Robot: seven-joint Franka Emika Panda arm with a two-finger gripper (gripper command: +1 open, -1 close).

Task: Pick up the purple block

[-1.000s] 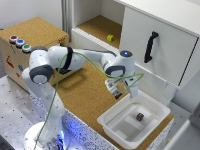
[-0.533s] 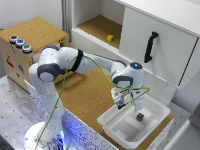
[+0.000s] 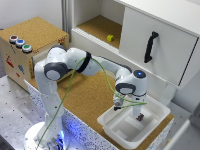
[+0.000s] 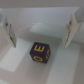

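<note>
The purple block (image 3: 140,118) is a tiny dark cube lying inside the white tray (image 3: 112,127) at the exterior view's lower right. In the wrist view the purple block (image 4: 41,52) has yellow marks on its faces and rests on the tray's white floor. My gripper (image 3: 138,107) hangs over the tray, a little to the exterior view's left of the block and apart from it. In the wrist view the gripper (image 4: 40,31) is open, its two fingers (image 4: 8,31) spread wide with nothing between them.
A white cabinet with a black door handle (image 3: 150,47) stands behind the tray. A small yellow-green object (image 3: 110,37) sits on its open shelf. A wooden box with coloured buttons (image 3: 20,43) is at the exterior view's left. Cork covers the table top (image 3: 90,95).
The arm has swung toward the exterior view's right and lowered the gripper over the white tray, closer to the block. The block has not moved.
</note>
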